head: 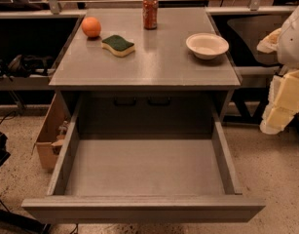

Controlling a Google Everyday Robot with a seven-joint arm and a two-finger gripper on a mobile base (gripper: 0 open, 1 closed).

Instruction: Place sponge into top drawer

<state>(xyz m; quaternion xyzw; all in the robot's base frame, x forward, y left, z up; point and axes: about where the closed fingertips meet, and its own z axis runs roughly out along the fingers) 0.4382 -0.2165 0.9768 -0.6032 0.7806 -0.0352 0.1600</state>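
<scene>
Grey cabinet, drawer out: the sponge (pixel 118 44) lies flat on the counter (pixel 158 65), left of centre and toward the back. The top drawer (pixel 144 207) stands pulled wide open and bare below the counter's near edge. My claw (pixel 281 104) hangs off the right side of the cabinet, higher than the counter and well apart from the sponge. It is open.

The sponge rests green side up with its yellow foam edge showing toward the camera. Its long axis runs mostly across the counter, with the right end angled a little toward the drawer side.

I judge the crossing to be the main risk. A reach from the right passes over or near the white bowl (pixel 207 45), and a low approach could clip it. The orange (pixel 91 27) sits just beside the sponge's far left corner, so an overshoot could set it rolling. The red can (pixel 150 6) behind could tip if the arm swings wide.

A grip along the long axis would likely buckle the soft foam, so across the narrow waist looks safer. An early release would leave the sponge on the counter, and a late one could carry it past the front panel to the floor.
</scene>
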